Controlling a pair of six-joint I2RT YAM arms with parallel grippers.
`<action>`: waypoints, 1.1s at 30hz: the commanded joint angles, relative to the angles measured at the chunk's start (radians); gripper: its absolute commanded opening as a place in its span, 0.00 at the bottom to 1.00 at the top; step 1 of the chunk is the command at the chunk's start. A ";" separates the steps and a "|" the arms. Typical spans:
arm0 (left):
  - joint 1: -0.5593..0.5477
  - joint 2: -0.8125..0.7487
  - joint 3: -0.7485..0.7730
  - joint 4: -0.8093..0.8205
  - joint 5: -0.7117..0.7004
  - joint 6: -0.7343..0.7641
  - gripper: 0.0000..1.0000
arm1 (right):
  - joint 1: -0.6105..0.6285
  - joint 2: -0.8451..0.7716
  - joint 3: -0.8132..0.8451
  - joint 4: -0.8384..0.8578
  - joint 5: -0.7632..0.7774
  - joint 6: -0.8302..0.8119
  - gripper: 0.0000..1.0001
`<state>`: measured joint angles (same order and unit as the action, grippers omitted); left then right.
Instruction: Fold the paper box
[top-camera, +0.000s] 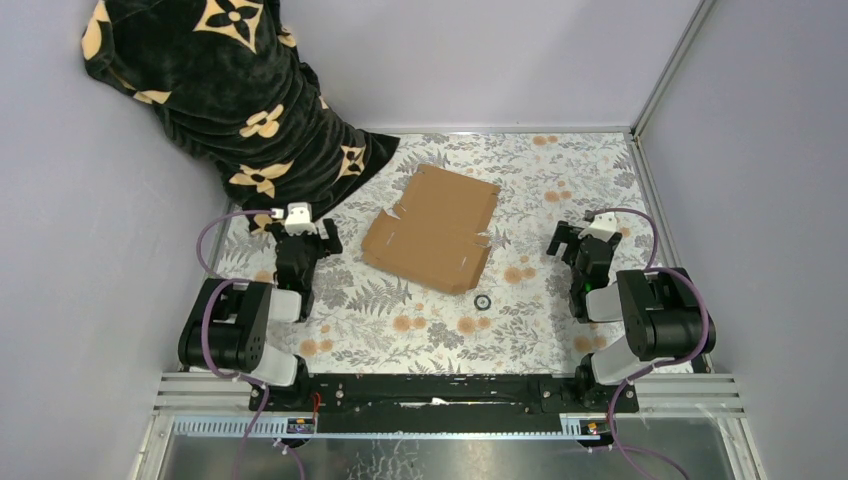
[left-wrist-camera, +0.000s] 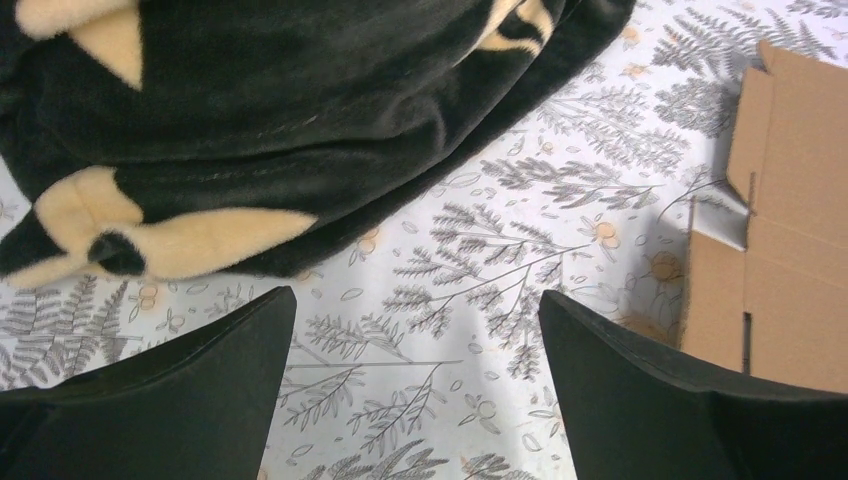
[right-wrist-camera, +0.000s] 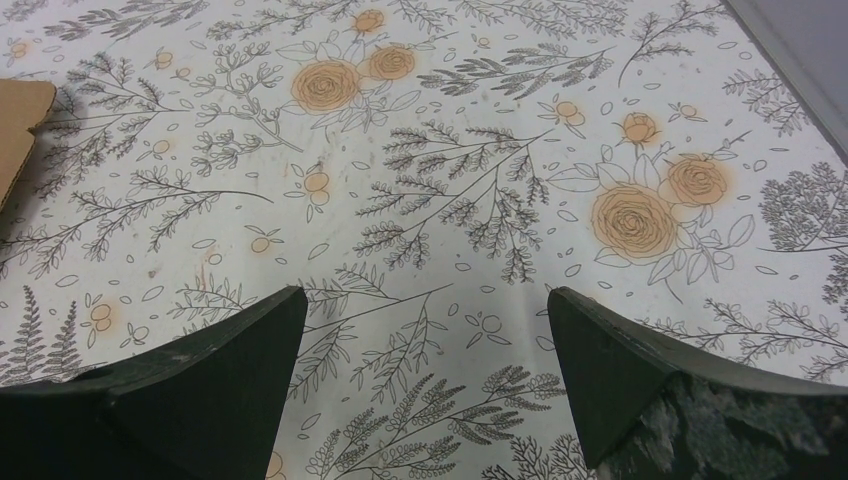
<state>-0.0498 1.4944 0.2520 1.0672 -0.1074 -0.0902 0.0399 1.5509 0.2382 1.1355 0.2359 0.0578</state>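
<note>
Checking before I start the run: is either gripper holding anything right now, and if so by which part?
Nothing is held. The left gripper and the right gripper are both open and empty; the box lies flat between them, untouched.

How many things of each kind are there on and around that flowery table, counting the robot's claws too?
Brown cardboard: 1, the paper box, lying flat.
Black blanket with tan flowers: 1.
Small dark ring: 1.
Grippers: 2, the left gripper and the right gripper, both open and empty.
Total: 5.
</note>
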 joint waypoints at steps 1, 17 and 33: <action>-0.045 -0.119 0.101 -0.200 -0.030 0.049 0.99 | -0.003 -0.110 0.043 -0.077 0.058 0.018 1.00; -0.188 -0.298 0.823 -0.897 0.079 -0.488 0.99 | 0.007 -0.614 0.512 -0.754 -0.549 0.268 1.00; -0.099 -0.357 0.729 -0.567 0.720 -0.960 0.99 | 0.045 -0.428 0.790 -1.176 -0.701 0.453 1.00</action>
<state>-0.2493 1.1786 1.1896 0.1726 0.3737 -0.7425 0.0612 1.1778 1.0401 0.0994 -0.4423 0.4747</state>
